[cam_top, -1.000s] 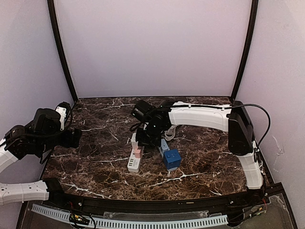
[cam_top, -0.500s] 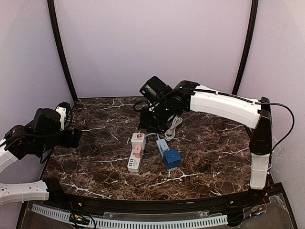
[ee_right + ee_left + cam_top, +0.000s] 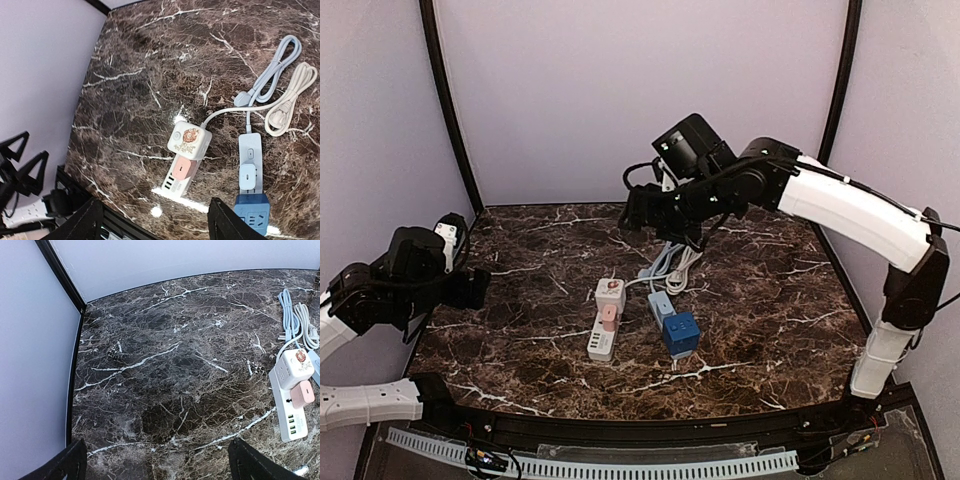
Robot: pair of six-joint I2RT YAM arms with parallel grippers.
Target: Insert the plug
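Right gripper (image 3: 642, 218) hangs high above the far middle of the marble table (image 3: 520, 340), jaws apart and nothing between them; its wrist view shows both dark fingers (image 3: 90, 220) spread wide over the scene below

Down there, the white cube plug (image 3: 610, 293) sits seated on the far end of the white power strip (image 3: 601, 343), upright, sticker face up, no gripper touching it

Just near of it on the same strip, touching it, is a pink charger (image 3: 608, 318), plugged in too

To the right, lying alongside the white strip, a pale blue strip (image 3: 662, 307) carries a dark blue cube adapter (image 3: 681, 333) on its near end

Beyond those, two coiled cables (image 3: 675, 265), one blue-grey and one cream, rest side by side on the marble

Over on the left edge, left gripper (image 3: 470, 288) is well apart from the strips, high over the table, jaws fully spread and empty; its camera looks across bare marble with the white strip at the right edge of its view
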